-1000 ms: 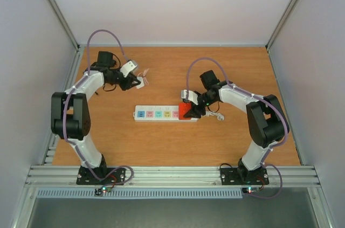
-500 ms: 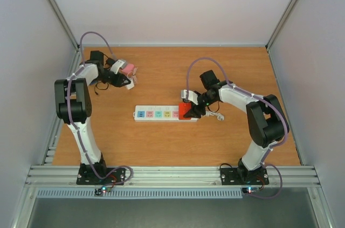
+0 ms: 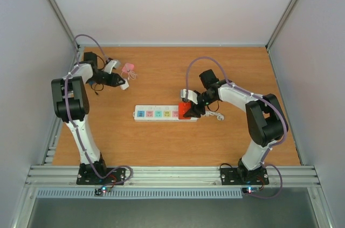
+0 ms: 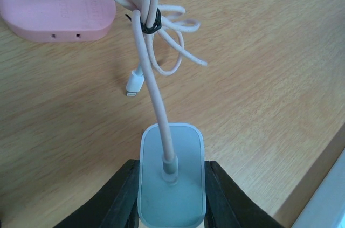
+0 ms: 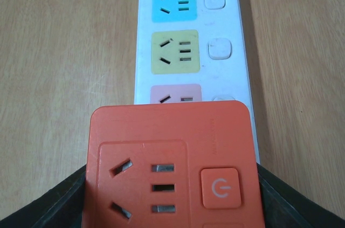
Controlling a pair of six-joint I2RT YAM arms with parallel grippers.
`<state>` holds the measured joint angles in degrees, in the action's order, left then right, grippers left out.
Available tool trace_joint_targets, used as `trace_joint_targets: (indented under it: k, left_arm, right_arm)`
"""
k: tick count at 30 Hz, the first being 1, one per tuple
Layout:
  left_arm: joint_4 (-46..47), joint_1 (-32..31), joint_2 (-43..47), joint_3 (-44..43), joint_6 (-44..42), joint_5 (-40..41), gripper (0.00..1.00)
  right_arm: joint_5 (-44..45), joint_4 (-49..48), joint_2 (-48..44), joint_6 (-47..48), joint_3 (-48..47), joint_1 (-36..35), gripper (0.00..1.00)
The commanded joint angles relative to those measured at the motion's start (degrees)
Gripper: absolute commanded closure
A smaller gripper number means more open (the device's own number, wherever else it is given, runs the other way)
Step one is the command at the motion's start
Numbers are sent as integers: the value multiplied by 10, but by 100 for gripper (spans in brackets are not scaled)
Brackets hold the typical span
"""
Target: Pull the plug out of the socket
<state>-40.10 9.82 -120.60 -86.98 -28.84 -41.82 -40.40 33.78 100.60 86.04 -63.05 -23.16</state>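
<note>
Bracing the power strip (image 3: 159, 114) looks like the job of your right gripper (image 5: 170, 206). Both its fingers are clamped on the orange adapter block (image 5: 170, 158) seated over the strip's right end, a hold that would stop the strip lifting or sliding on the wooden table (image 3: 242, 66). Your left gripper (image 4: 171, 201) is closed on a white charger plug (image 4: 171, 163), pinching its two sides so the pale pink cable (image 4: 154, 88) comes out of its face unobstructed. That plug is well apart from the strip, beyond its left end toward the table's far-left corner, so I judge the pull done. A black tie (image 4: 149, 22) bundles the cable, whose connector tip (image 4: 135, 84) is down by the wood near a pink block (image 4: 54, 7). Mind those loose loops when you set the plug down
</note>
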Motion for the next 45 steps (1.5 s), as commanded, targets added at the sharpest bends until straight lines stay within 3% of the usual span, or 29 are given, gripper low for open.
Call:
trace_joint_targets:
  k: [1, 13, 25, 32, 45]
  left_arm:
    - [-31, 5, 11, 21, -21, -5, 76]
    - [-65, 2, 54, 59, -26, -88, 77]
    - [-113, -52, 112, 48, -75, -134, 78]
    - [-98, -54, 89, 23, -24, -158, 78]
    - [-83, -45, 27, 41, -27, -142, 78]
  right_arm:
    - [32, 2, 25, -2, -7, -4, 62]
    - [30, 1, 25, -6, -8, -4, 63]
    - [28, 1, 26, -9, -9, -5, 62]
    - [29, 1, 27, -9, -11, -7, 62]
    - [32, 2, 26, -13, -10, -7, 63]
